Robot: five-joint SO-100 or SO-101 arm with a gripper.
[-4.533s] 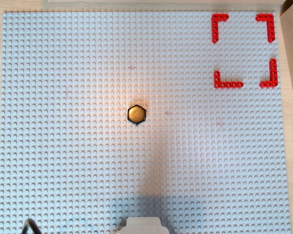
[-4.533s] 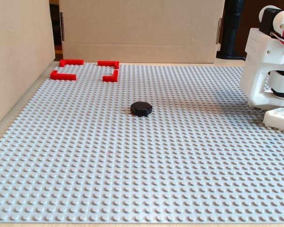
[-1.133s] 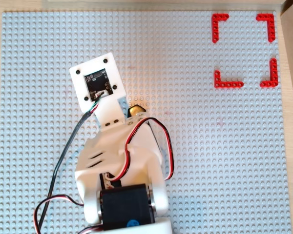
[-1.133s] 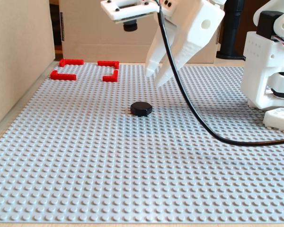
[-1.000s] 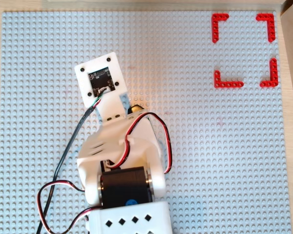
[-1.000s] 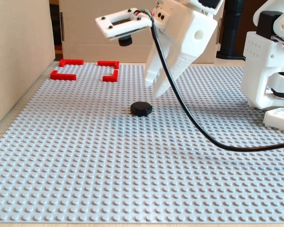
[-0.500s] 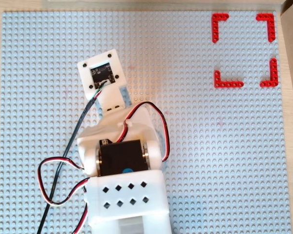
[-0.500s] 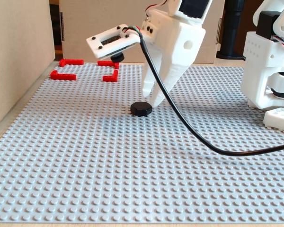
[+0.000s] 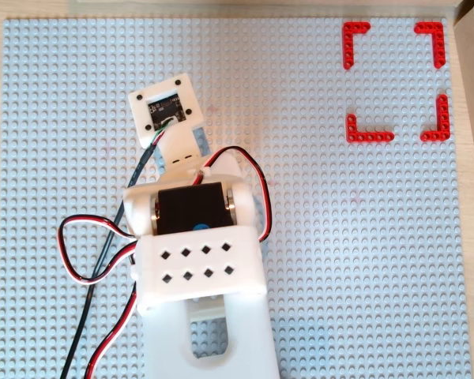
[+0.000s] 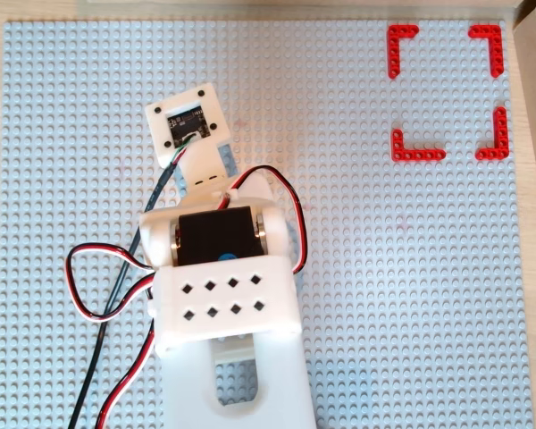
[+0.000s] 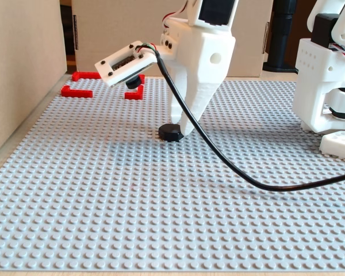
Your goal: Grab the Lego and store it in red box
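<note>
Where tool (image 11: 181, 133) touches: one Lego (image 11: 171, 132) | grip unclear | red box (image 11: 80, 91) corners: four

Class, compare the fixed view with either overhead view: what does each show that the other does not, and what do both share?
Only the fixed view shows the Lego, a small black piece on the baseplate at the tip of the fingers. Only the overhead view shows all four corners of the red box clearly separated; the arm hides the Lego there. Both show the grey baseplate, the white arm and the red box.
</note>
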